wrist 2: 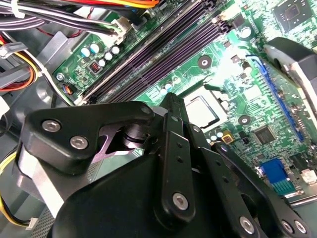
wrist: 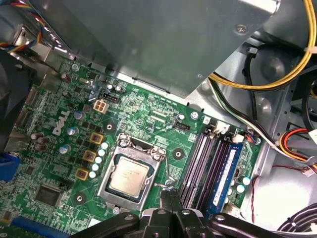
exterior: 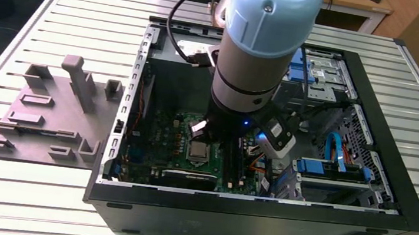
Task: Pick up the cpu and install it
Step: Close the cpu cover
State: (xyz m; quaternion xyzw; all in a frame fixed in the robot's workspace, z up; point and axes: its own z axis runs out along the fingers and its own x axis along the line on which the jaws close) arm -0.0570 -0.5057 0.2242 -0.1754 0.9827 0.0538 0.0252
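The cpu (wrist: 129,176), a small square chip with a silvery top, lies flat in the metal socket frame (wrist: 111,191) on the green motherboard (wrist: 148,106). It also shows in the exterior view as the cpu (exterior: 199,149) and in the second wrist view as the cpu (wrist 2: 203,112). My gripper (wrist: 168,197) is shut with its two thin fingers pressed together and nothing between them. Its tip hovers just beside the socket, close to the end of the wire lever (wrist: 169,171). In the second wrist view the gripper (wrist 2: 171,106) points toward the chip.
The arm (exterior: 256,57) reaches down into an open computer case (exterior: 262,209) lying on a slatted table. Memory slots (wrist: 205,161) run beside the socket. Cable bundles (wrist: 277,79) and a metal drive cage (wrist: 163,44) stand close by. A grey plastic tray (exterior: 52,111) sits outside at the exterior view's left.
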